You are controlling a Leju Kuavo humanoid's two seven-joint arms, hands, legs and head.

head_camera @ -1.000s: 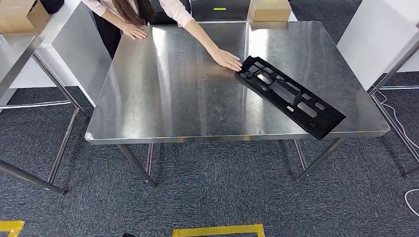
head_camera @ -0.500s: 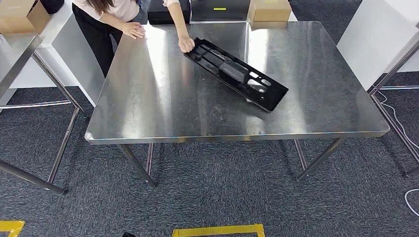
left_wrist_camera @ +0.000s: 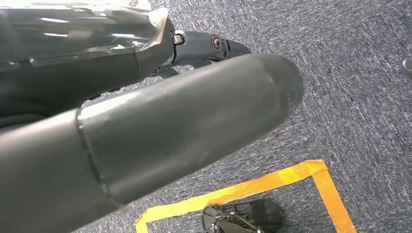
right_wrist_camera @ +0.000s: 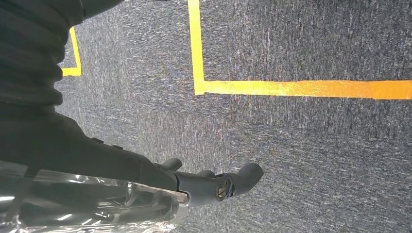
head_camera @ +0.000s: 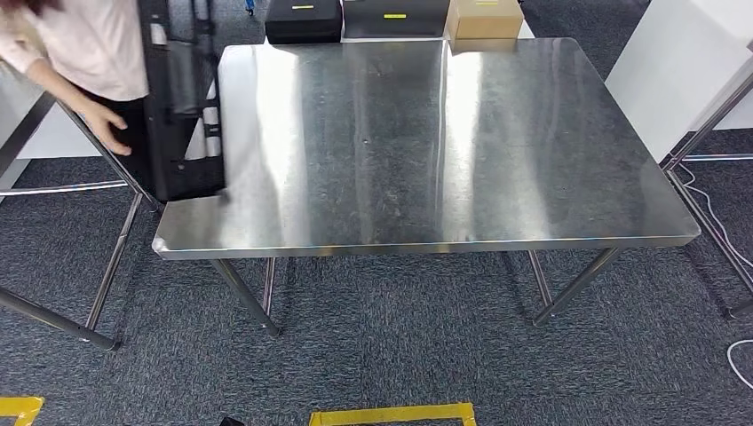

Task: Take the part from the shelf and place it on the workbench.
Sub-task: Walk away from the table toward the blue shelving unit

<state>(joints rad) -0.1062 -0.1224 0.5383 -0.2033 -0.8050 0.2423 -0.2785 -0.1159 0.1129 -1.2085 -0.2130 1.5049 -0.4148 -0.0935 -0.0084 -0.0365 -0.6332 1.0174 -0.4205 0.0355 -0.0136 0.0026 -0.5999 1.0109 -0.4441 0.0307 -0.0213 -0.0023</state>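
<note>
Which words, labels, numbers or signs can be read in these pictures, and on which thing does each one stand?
No text can be read.
Small yellow label on the black case beyond the steel workbench: too small to read.
Small yellow label on the dark grey box: too small to read.
Yellow mark on the brown cardboard box: too small to read.
Yellow tape lines on the grey carpet: plain, no writing.

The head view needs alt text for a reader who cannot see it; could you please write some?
A person at the left edge holds a long black part upright beside the bare steel workbench, one hand hanging free beside it. Two black cases and a cardboard box sit past the far edge.
</note>
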